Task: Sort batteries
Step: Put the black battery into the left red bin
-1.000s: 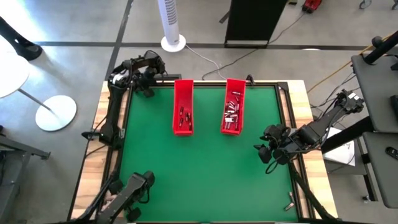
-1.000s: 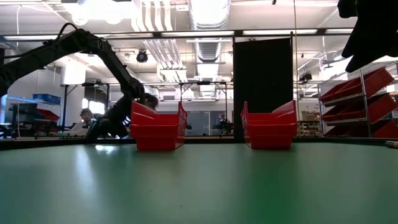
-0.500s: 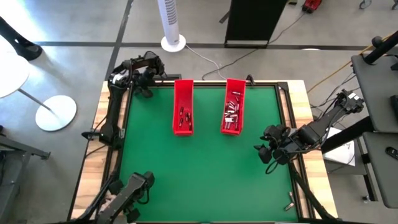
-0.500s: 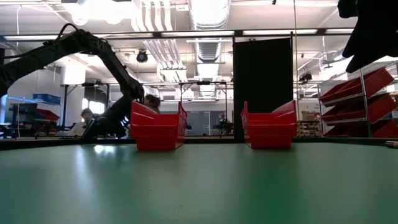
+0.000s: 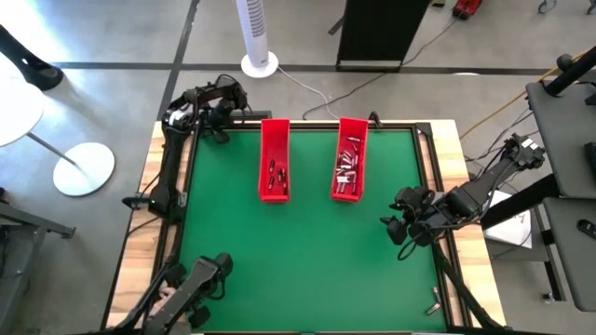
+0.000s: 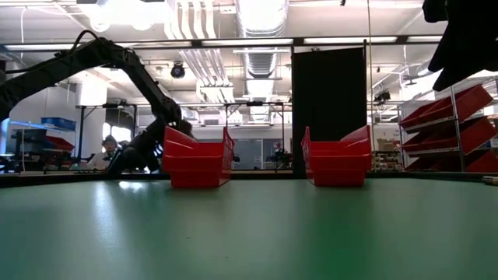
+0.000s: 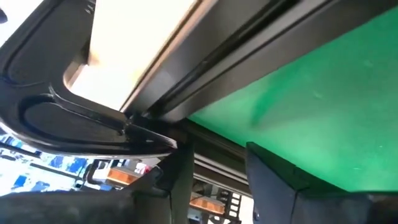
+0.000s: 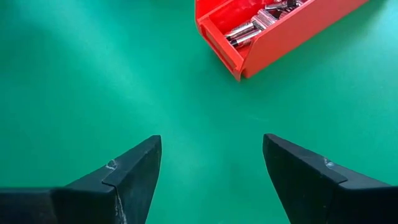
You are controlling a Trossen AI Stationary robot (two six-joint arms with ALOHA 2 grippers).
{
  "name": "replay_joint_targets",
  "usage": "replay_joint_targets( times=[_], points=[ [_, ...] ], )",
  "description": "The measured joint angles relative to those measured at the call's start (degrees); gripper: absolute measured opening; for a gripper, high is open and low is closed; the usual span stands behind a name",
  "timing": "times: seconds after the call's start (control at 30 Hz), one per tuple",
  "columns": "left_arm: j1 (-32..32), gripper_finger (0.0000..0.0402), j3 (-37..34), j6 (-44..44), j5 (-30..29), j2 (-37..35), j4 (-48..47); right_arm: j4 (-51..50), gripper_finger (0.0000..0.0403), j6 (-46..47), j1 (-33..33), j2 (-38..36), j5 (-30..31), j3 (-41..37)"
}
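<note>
Right gripper (image 5: pixel 399 226) hangs above green mat (image 5: pixel 298 270), fingers (image 8: pixel 127 177) spread wide, nothing between, near right red tray (image 5: pixel 349 158); left gripper (image 5: pixel 222 112) off tray's far-left side at mat corner, fingers (image 7: pixel 273 180) apart; batteries (image 5: pixel 346 167) heaped in right tray, few more (image 5: pixel 277 177) in left red tray (image 5: pixel 274 158).

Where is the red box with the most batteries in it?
In the high view, the fuller red tray sits at the far end of the green mat, to the right of the other red tray and nearest the right gripper.
</note>
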Motion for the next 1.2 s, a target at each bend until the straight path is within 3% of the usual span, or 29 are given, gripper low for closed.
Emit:
replay_joint_targets(
  times=[0.53,0.73,1.2],
  points=[
    [-0.9,0.0118,2.8,0.8,-1.3,0.0,-1.6,-0.1,0.0274,-0.5,0.0,0.0,1.4,0.0],
    [-1.0,0.0118,2.8,3.3,-17.1,0.0,-1.8,-0.2,0.0277,-0.1,0.0,0.0,1.4,0.0],
    [0.4,0.0118,2.7,4.3,-18.7,0.0,-1.5,-0.5,0.0274,-0.4,0.0,0.0,0.9,0.0]
  ],
)
